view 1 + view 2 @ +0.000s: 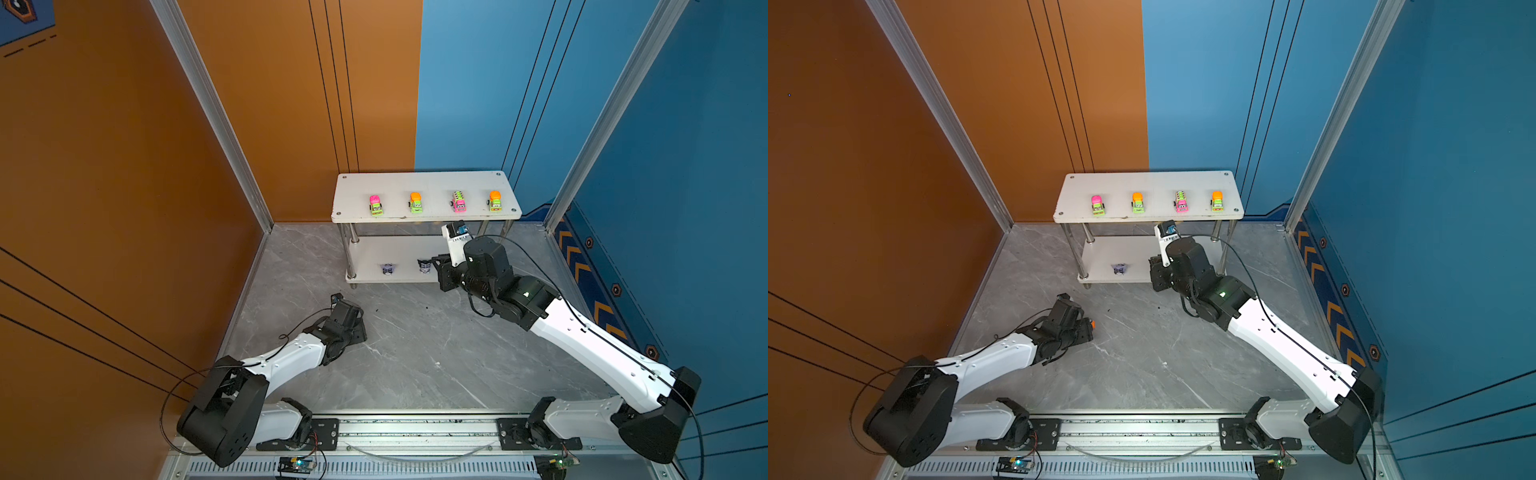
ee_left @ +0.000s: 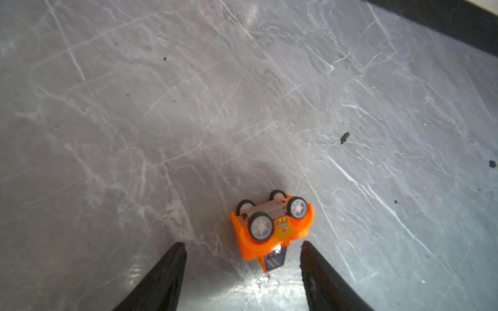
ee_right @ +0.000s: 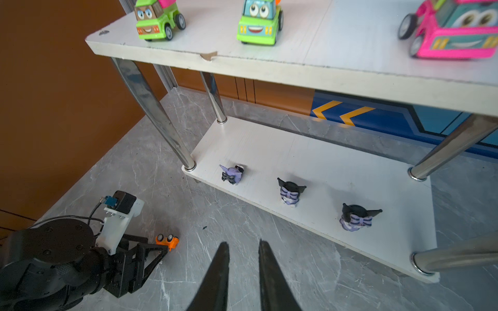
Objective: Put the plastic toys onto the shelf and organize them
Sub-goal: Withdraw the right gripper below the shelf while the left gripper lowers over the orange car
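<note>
An orange toy car (image 2: 269, 229) lies wheels-up on the grey floor, just ahead of my left gripper's (image 2: 242, 245) open, empty jaws; it also shows as the orange car (image 3: 167, 240) (image 1: 1092, 324). My right gripper (image 3: 244, 243) hangs over the floor in front of the shelf's (image 1: 424, 183) lower tier, jaws a narrow gap apart with nothing between. Several neon cars (image 1: 376, 205) (image 1: 495, 200) stand in a row on the top tier. Three black-and-purple figurines (image 3: 231, 174) (image 3: 290, 192) (image 3: 355, 218) sit on the lower tier (image 3: 310, 150), the leftmost tipped on its side.
Chrome posts (image 3: 153, 113) carry the shelf's two boards. Orange and blue walls close in the floor at the left, back and right. The arms' base rail (image 1: 415, 432) runs along the front edge. Small dark specks (image 2: 344, 137) lie on the floor.
</note>
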Robot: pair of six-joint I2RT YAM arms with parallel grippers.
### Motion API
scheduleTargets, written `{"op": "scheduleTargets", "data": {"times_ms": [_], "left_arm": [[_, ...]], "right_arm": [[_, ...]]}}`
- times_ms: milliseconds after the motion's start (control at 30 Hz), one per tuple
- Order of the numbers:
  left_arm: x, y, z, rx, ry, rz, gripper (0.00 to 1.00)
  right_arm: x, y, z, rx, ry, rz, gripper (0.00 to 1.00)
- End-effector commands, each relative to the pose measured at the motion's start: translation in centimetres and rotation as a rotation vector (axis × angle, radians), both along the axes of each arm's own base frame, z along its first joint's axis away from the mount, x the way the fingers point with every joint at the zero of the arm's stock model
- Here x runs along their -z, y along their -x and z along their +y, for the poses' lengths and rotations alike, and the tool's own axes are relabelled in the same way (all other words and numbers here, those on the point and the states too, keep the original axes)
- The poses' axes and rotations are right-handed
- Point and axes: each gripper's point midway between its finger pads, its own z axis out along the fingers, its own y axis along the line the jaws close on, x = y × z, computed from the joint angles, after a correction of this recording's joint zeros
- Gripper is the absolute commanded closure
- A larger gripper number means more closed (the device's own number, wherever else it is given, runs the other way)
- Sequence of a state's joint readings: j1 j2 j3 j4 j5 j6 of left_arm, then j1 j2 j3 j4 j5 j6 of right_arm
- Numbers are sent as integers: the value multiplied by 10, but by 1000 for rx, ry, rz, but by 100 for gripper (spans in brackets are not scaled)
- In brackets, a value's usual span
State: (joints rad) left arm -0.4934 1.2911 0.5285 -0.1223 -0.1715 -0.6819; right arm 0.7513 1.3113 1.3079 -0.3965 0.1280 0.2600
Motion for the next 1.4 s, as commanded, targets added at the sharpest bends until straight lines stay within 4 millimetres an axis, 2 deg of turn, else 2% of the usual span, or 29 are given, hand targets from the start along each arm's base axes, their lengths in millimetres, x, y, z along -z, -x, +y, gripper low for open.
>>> {"op": "scheduleTargets", "data": {"times_ms": [0,100,133,200,333,400,600,967,1200,1367], "left_arm": [[-17,-8,-7,1,10,-38,31],[-29,-7,-9,4,14,-63,32],[-33,-7,-10,6,10,-72,36],[-41,-8,-12,13,11,-97,52],[-39,-9,-14,28,0,-90,88],[-35,-11,-17,38,-7,-76,98],[-26,-14,-21,47,-18,-41,100],[-20,-18,-11,25,-41,-34,100],[-15,-18,-4,6,-46,-20,100],[-12,-22,-1,-5,-40,-20,100]], "right_arm": [[27,1,16,-50,-14,82,79],[43,-1,22,-59,5,120,80],[47,-2,22,-58,11,129,80],[50,-3,24,-62,13,137,80],[52,-4,24,-58,14,137,80],[53,-5,22,-51,17,140,80],[55,-5,20,-40,21,146,80],[64,-7,26,-44,9,175,80],[60,-9,31,-52,-7,170,80],[64,-9,33,-59,1,183,80]]}}
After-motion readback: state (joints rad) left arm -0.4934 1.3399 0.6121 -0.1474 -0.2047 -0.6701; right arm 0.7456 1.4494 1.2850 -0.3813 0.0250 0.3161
